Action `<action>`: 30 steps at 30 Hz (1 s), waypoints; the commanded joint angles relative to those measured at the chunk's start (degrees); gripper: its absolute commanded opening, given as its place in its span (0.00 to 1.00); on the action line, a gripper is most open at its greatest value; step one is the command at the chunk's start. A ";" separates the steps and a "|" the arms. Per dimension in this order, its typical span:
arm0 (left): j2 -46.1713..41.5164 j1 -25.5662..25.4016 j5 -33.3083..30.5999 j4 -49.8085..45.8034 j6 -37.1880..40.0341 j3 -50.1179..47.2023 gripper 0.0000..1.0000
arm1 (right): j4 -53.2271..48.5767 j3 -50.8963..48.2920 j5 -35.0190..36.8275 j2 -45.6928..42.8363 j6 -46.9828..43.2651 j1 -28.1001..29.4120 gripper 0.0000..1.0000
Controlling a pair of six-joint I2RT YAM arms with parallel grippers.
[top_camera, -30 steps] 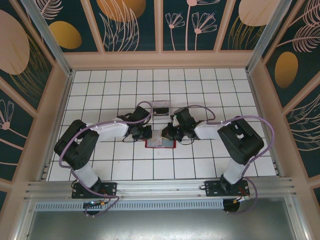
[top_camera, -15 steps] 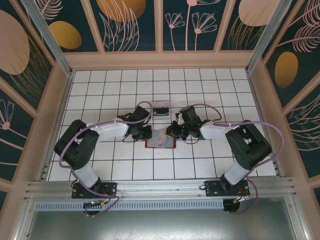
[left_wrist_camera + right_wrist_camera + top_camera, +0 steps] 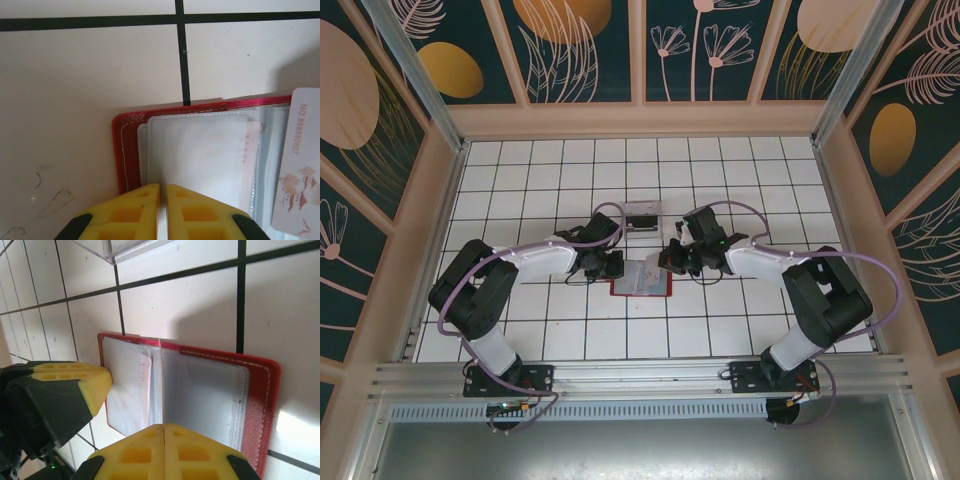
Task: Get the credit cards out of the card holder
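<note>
The red card holder [image 3: 638,291] lies open on the white tiles between my two grippers, its greyish sleeves facing up. My left gripper [image 3: 163,186] is slightly open at the edge of a see-through sleeve at the holder's [image 3: 121,150] left end. My right gripper [image 3: 164,426] is shut on a thin pale credit card [image 3: 161,385], seen edge-on, standing above the holder's [image 3: 260,405] middle fold. In the left wrist view that card [image 3: 297,165] shows a printed number and pink pattern. From above, the left gripper [image 3: 613,265] and right gripper [image 3: 670,262] flank the card [image 3: 647,272].
A clear plastic tray [image 3: 642,214] sits one tile behind the holder, its corner [image 3: 130,247] at the top of the right wrist view. The left gripper's yellow finger [image 3: 75,385] stands close to the holder's far end. Wooden walls ring the tiled floor.
My right gripper has drawn back to the right with the card, and its elbow has swung outward. The left arm has held still.
</note>
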 commanded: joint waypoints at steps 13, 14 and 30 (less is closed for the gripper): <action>-4.42 -0.26 -0.90 -2.81 -1.66 -0.29 0.22 | -19.13 15.88 13.06 1.90 -32.54 -0.45 0.00; -4.79 -0.23 -0.90 -2.82 -1.70 -0.18 0.22 | -20.30 17.36 13.53 2.99 -34.81 -0.45 0.00; -8.88 -0.30 -3.06 -3.26 -2.17 -2.24 0.23 | -32.77 32.01 14.27 9.53 -78.03 -0.10 0.00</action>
